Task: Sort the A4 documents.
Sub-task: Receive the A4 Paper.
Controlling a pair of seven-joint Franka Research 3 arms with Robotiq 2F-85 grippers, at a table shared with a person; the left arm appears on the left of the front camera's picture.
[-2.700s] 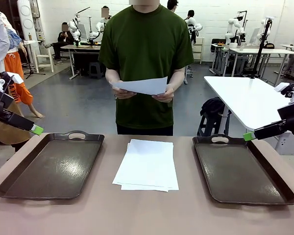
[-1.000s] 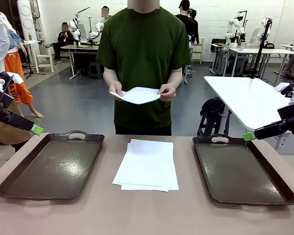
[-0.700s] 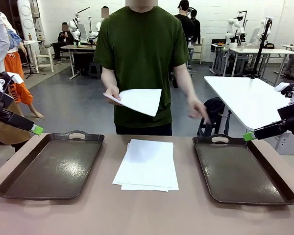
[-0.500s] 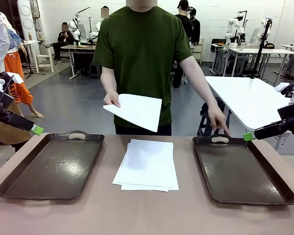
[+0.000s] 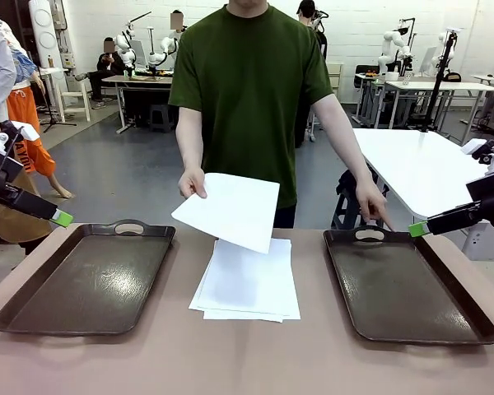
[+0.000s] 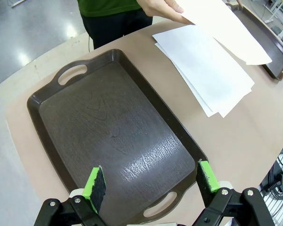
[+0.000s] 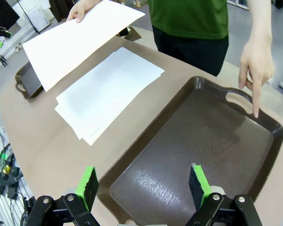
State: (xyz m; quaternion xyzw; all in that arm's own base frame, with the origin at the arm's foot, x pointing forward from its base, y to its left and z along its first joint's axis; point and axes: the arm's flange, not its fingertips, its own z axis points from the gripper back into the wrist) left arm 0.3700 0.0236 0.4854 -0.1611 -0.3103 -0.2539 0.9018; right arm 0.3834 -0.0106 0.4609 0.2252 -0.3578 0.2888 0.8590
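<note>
A stack of A4 documents [image 5: 249, 280] [image 6: 205, 66] [image 7: 106, 92] lies in the middle of the table between two dark brown trays. The person holds one more white sheet [image 5: 228, 210] [image 6: 226, 26] [image 7: 73, 40] in one hand above the stack, tilted down toward me. The person's other hand [image 5: 372, 204] [image 7: 253, 70] points a finger at the far rim of the right tray [image 5: 403, 284] [image 7: 198, 146]. My left gripper [image 5: 62, 218] [image 6: 151, 184] hovers open over the left tray [image 5: 86, 276] [image 6: 113, 141]. My right gripper [image 5: 417, 229] [image 7: 142, 184] hovers open over the right tray.
The brown table [image 5: 247, 358] carries both trays, each with cut-out handles at the far end. A white table [image 5: 416, 164] stands behind at the right. Other people and benches are far back in the room.
The person has let go of the sheet with one hand, lowered the sheet toward the stack, and pointed the freed hand at the right tray. Both arms have stayed still.
</note>
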